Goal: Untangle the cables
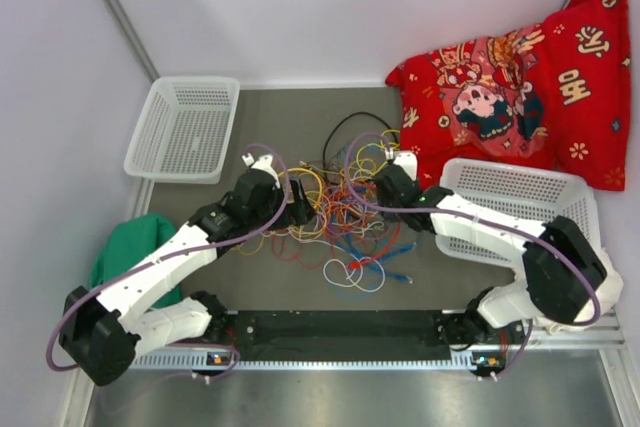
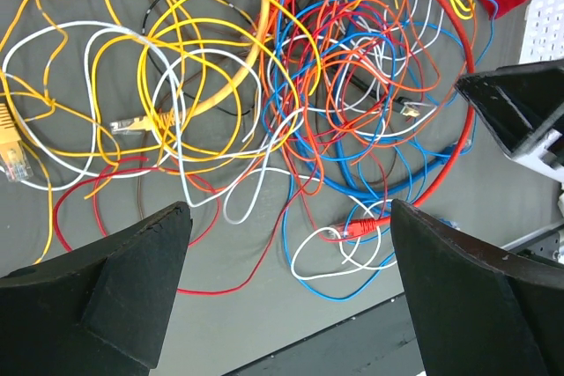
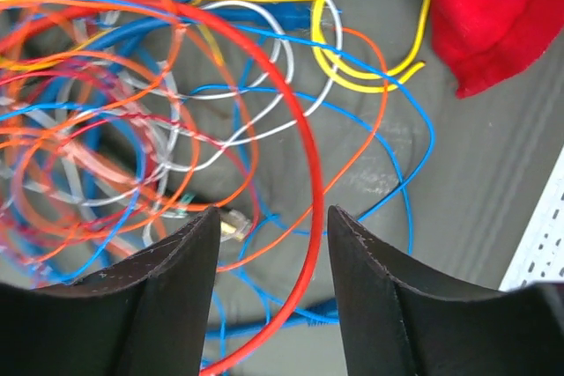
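Cables (image 1: 335, 212) tangle under the wide-open left gripper (image 2: 289, 207); the right gripper (image 3: 273, 213), half-open, straddles the thick red cable (image 3: 308, 173): close squarely, then draw away slowly.

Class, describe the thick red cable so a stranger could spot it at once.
Start at the red patterned cushion in the far right corner; beside it lies a tangle of thin coloured cables. On the tangle's cushion side, the thick red cable sweeps one wide arc. It is the only fat red strand, far fatter than its thin neighbours.
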Controlling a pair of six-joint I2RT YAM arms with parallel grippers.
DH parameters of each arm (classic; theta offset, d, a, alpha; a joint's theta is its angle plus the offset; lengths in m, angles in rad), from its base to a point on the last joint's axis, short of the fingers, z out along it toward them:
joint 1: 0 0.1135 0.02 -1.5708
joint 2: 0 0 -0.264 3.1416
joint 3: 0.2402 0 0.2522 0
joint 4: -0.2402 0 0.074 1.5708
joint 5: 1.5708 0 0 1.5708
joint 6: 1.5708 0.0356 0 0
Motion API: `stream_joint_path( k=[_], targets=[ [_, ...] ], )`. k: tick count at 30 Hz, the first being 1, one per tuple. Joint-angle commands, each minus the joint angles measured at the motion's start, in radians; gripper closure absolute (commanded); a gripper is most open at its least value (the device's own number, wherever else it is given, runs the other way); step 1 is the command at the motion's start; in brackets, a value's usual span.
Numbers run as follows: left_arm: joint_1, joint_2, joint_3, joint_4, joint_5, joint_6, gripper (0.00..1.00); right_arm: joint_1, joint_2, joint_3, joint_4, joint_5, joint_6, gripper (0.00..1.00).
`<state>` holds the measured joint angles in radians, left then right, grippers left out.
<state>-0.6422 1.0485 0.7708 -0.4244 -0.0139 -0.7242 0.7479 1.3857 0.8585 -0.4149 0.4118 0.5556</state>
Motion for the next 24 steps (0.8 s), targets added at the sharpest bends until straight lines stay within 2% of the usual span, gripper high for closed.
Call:
stream_joint_path(
  k=[1, 4, 7, 8, 9, 13, 17, 24],
  targets=[
    [0.003, -0.031, -0.018, 0.027, -0.017, -0.006, 0.01, -0.024, 0.076, 0.039, -0.019, 0.061, 0.032, 0.49],
    [0.004, -0.022, -0.019, 0.027, -0.012, -0.001, 0.01, -0.03, 0.148, 0.057, -0.045, 0.067, 0.049, 0.52],
    [0.003, -0.019, -0.021, 0.021, -0.012, 0.0, 0.01, -0.03, 0.17, 0.063, -0.048, 0.053, 0.05, 0.74],
    [0.003, -0.022, -0.021, 0.019, -0.011, 0.0, 0.01, -0.028, 0.156, 0.062, -0.041, 0.048, 0.05, 0.98],
    [0.004, -0.025, -0.024, 0.019, -0.014, 0.0, 0.01, -0.028, 0.139, 0.059, -0.038, 0.048, 0.053, 1.0],
    [0.003, -0.041, -0.041, 0.022, -0.018, -0.001, 0.01, 0.002, -0.055, 0.088, -0.076, 0.137, 0.047, 1.0],
    [0.004, -0.041, -0.051, 0.032, -0.015, -0.004, 0.01, 0.086, -0.209, 0.197, -0.215, 0.267, 0.008, 1.0],
    [0.003, -0.025, -0.056, 0.068, -0.006, -0.014, 0.01, 0.125, -0.424, 0.407, -0.367, 0.327, -0.051, 1.0]
  ],
)
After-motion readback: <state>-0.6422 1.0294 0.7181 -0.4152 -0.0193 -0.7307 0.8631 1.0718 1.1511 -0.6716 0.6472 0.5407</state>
